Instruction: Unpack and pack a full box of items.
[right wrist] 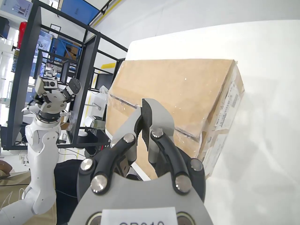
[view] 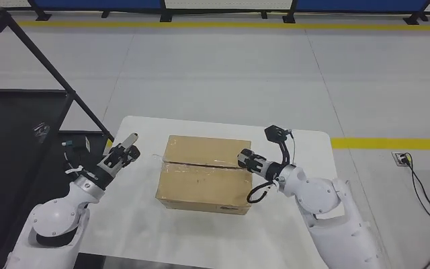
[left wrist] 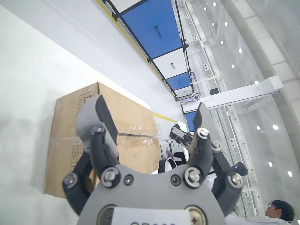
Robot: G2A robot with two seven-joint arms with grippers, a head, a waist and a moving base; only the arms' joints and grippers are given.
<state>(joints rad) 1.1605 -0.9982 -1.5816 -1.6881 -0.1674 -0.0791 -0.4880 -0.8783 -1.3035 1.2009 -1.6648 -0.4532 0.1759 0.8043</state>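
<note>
Quick count first: one box, one table, two grippers.

At the table's left edge the left gripper point(view: 127, 149) point(left wrist: 151, 104) is held beside the box, not touching it. Its two grey fingers point(left wrist: 90, 114) with flat black pads are spread wide apart and nothing is gripped between them.

Around the middle of the white table with rounded corners point(view: 134, 208) sits the single plain brown cardboard box point(view: 201, 176) point(left wrist: 133, 118) point(right wrist: 175, 83). It's rectangular, matte, and its flaps are closed. One strip of clear shiny tape point(view: 201, 163) point(left wrist: 138, 135) point(right wrist: 187, 133) is run along the centre seam and wrinkled down over both ends.

A few small printed squares point(left wrist: 80, 99) can be made out from the left wrist on the box end facing the table's left edge. White paper labels point(right wrist: 227, 108) stuck on the opposite end are picked up from the right wrist. The whole lid, with the seam crossing it side to side, is laid out from the top camera.

Over the right end of the lid, right by the seam, the right gripper point(view: 243, 159) point(right wrist: 145, 103) is moving. Its fingers point(right wrist: 161, 115) are pressed together, black pads meeting, with nothing caught between them. Whether the tips are actually touching the cardboard can't be told.
</note>
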